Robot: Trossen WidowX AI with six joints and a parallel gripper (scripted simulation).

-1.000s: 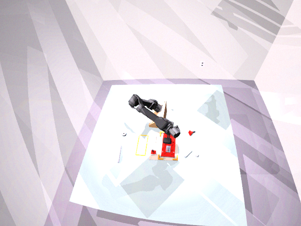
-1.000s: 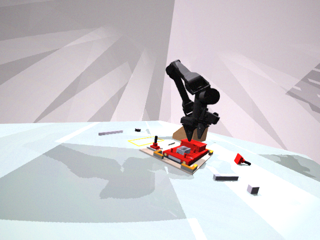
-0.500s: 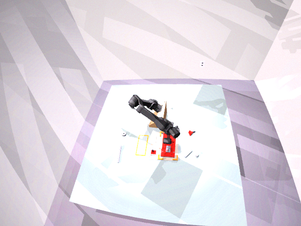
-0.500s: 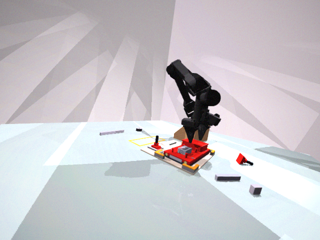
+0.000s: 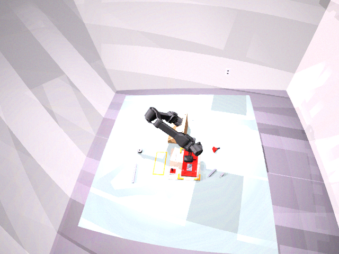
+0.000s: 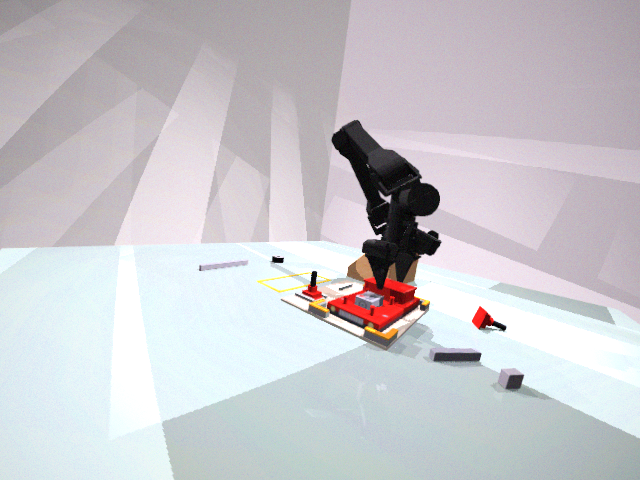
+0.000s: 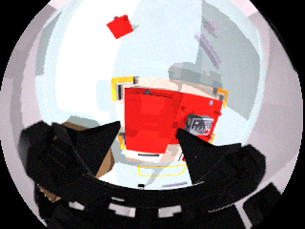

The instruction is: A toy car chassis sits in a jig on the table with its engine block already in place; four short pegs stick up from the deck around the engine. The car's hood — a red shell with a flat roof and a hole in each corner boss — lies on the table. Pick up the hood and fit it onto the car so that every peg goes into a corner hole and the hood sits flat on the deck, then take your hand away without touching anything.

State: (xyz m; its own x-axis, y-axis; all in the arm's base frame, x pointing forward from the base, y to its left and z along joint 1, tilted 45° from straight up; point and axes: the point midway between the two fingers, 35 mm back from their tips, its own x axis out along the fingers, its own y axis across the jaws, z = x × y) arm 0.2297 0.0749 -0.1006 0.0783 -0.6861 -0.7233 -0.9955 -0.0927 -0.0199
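Note:
The red chassis (image 5: pixel 193 173) (image 6: pixel 388 315) (image 7: pixel 192 100) sits in the jig (image 6: pixel 381 335) (image 7: pixel 123 81) with yellow-topped corners. The grey engine block (image 5: pixel 189 167) (image 6: pixel 368 299) (image 7: pixel 199 125) is uncovered, with red pegs around it. A raised red shell (image 6: pixel 403 293) (image 7: pixel 148 114) with a flat top is on the deck behind the engine; it may be the hood, but I cannot make out its corner holes. My gripper (image 5: pixel 191 159) (image 6: pixel 391 284) (image 7: pixel 150 127) is open and empty. Its fingertips are low on opposite sides of this shell. Contact cannot be told.
A small red piece with a black stem (image 5: pixel 172 170) (image 6: pixel 312 290) stands left of the chassis. Another red piece (image 5: pixel 214 149) (image 6: pixel 481 317) (image 7: pixel 120 27) lies tipped to the right. Grey bars, a yellow outline (image 5: pixel 153 164) (image 6: pixel 268 286) and a brown wedge (image 6: pixel 359 268) (image 7: pixel 106 164) are around.

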